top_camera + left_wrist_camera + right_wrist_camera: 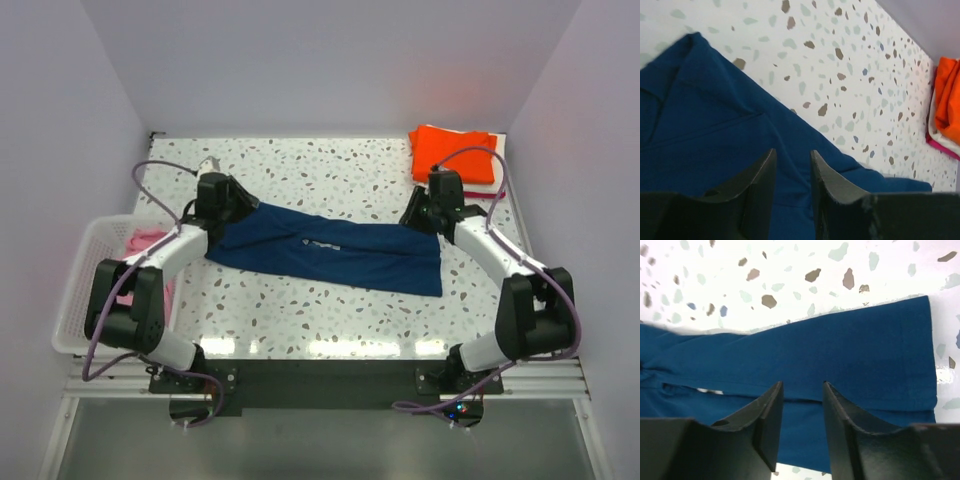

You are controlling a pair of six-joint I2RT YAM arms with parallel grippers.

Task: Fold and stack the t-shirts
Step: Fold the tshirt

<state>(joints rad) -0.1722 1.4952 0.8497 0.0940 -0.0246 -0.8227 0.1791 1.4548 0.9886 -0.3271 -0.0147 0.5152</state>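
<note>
Speckled terrazzo table [330, 320], boxed in by pale walls, carries the work. The navy t-shirt [330, 250] lies flat on it as a long narrow band running from the left side across to the right. Layered edges in both wrist views suggest to me that it is already doubled lengthwise. The left gripper [792, 152] hangs over the band's left end with its fingers spread and nothing pinched; blue cloth shows through the gap. The right gripper [802, 385] hangs over the right end, near the hem, likewise spread and holding nothing. An orange t-shirt [455, 150] sits folded at the far right corner, well apart from the band. A pink t-shirt [148, 240] waits in the basket [85, 260] on the left. I judge the step in hand to be the fold of the navy shirt, with the lengthwise fold done and the crosswise fold not yet made. The next move calls for one gripper to descend on its end, pinch every layer at the edge, and carry that end over to meet the other. The finished packet then goes on the orange stack.
</note>
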